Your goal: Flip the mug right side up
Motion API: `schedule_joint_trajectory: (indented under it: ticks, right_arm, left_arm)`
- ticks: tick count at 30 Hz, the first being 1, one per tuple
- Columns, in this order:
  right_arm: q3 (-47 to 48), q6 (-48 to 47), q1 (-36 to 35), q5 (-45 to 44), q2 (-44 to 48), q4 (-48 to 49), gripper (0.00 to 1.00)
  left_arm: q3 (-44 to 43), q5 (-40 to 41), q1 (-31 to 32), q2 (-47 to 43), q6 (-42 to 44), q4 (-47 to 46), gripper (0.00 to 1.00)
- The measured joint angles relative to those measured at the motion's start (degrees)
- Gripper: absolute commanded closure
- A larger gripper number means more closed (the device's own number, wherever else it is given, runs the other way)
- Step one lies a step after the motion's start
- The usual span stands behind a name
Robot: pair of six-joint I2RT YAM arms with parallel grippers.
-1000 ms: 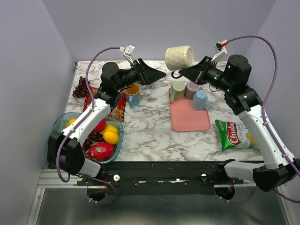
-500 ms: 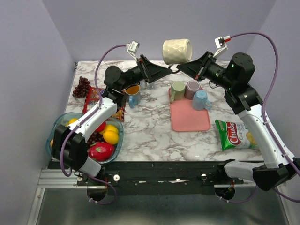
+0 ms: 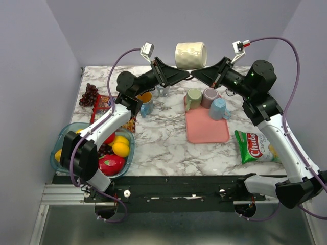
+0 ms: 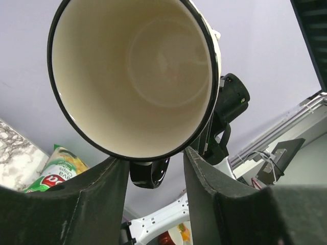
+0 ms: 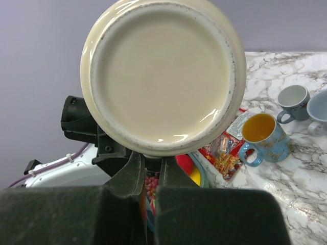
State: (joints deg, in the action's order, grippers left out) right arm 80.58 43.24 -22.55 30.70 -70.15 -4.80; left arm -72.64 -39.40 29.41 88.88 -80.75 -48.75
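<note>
Since the cream glazed ceramic mug (image 3: 191,55) hangs on its side in mid-air, base toward the right gripper (image 5: 152,164), that gripper is pinched tight on the dark handle (image 4: 148,176) beneath it, evidently to carry it; the left gripper (image 4: 150,166) faces the mouth, jaws partway apart flanking the handle under the rim; whether they touch, I cannot tell; likely a handover for reorienting.

the cream mug (image 3: 191,55) with a dark rim hangs on its side above the table's (image 3: 163,148) far edge, mouth leftward, base rightward.
</note>
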Motion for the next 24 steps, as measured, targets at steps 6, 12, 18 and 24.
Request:
schedule_joint_trajectory:
  ticks: [6, 12, 18, 24]
  right_arm:
    - [-2.0, 0.9, 0.0, 0.2, 0.6, 3.3, 0.99]
    - [-3.8, 1.3, 0.2, -0.2, 1.6, 4.3, 0.99]
    - [-5.9, 1.2, 0.2, -2.5, 2.1, 2.8, 0.47]
    - [-10.6, -1.3, -0.3, -5.2, 3.8, -2.7, 0.14]
  left_arm:
    - [0.0, 0.4, 0.0, 0.7, -1.6, 0.1, 0.92]
    - [0.0, 0.3, 0.2, 0.8, -1.2, 1.0, 1.0]
    - [-0.5, 0.4, 0.2, 0.2, 4.4, 8.7, 1.0]
    - [-3.7, 6.8, 0.0, -2.5, 19.7, 32.4, 1.0]
